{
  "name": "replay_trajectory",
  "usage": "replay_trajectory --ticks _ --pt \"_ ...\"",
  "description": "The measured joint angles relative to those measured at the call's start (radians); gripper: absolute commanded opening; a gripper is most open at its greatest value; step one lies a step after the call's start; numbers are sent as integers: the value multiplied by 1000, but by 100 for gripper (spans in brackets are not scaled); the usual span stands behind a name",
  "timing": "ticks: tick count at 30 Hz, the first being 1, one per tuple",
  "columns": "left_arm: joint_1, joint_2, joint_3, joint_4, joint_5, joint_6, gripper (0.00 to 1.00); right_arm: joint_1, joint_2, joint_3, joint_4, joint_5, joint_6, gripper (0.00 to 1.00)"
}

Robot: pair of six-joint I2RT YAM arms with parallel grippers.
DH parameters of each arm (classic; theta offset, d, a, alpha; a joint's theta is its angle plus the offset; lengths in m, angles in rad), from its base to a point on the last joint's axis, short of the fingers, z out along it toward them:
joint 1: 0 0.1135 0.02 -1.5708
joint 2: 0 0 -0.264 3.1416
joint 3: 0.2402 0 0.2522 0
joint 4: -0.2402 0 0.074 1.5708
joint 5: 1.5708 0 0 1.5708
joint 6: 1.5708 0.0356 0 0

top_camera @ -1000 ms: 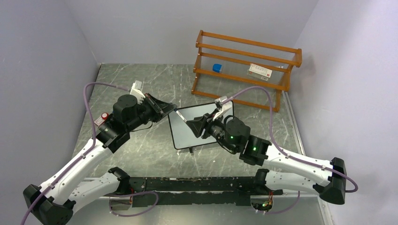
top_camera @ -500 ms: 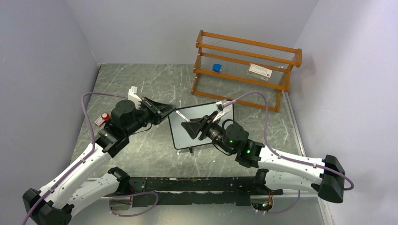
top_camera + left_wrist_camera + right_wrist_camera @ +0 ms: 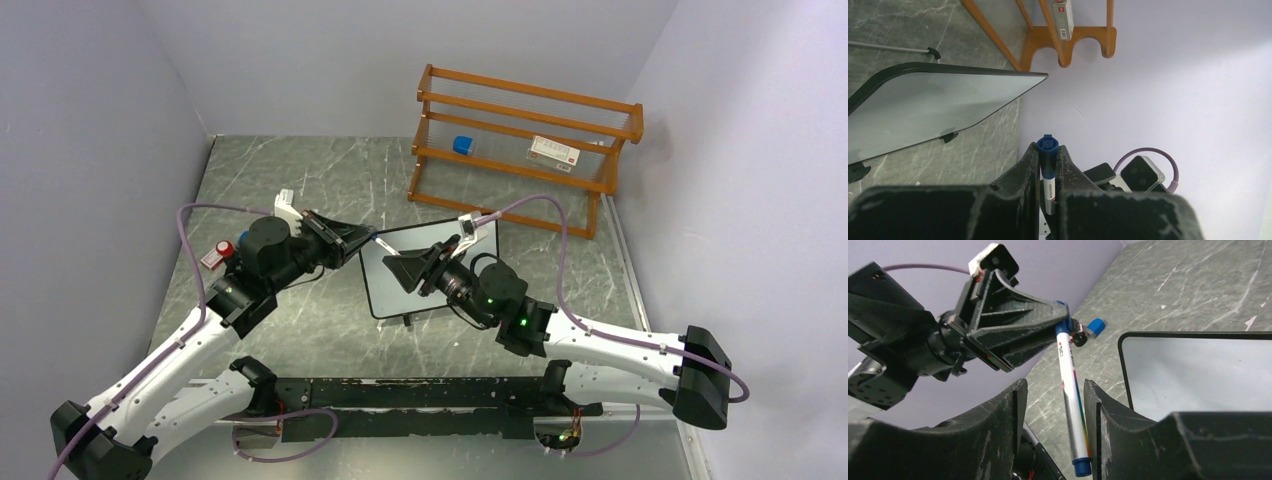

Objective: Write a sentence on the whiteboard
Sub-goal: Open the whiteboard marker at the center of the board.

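The whiteboard (image 3: 385, 298) lies mid-table, white with a thin black frame, and its face is blank; no sentence shows. It also shows in the left wrist view (image 3: 933, 105) and the right wrist view (image 3: 1198, 370). My left gripper (image 3: 370, 238) is shut on the blue cap end of a white marker (image 3: 1047, 150), held above the board's left edge. The marker's body (image 3: 1070, 390) reaches between the spread fingers of my right gripper (image 3: 1054, 385), which is open around it, with the marker close to one finger. My right gripper (image 3: 390, 266) faces the left one tip to tip.
An orange wooden rack (image 3: 520, 150) stands at the back right, holding a blue item (image 3: 462, 145) and a white box (image 3: 553, 150). A red-capped object (image 3: 222, 248) lies by the left arm. A loose blue cap (image 3: 1094, 327) lies on the table.
My right gripper has moved left toward the left gripper, so its open fingers now sit around the marker's body. The left arm has shifted slightly, still holding the marker.
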Motion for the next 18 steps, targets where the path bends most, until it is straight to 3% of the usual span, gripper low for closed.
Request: replay_trajectory --ticks 18 --pt "0 -14 -45 41 4 -73 5 0 24 -3 29 4 6 41"
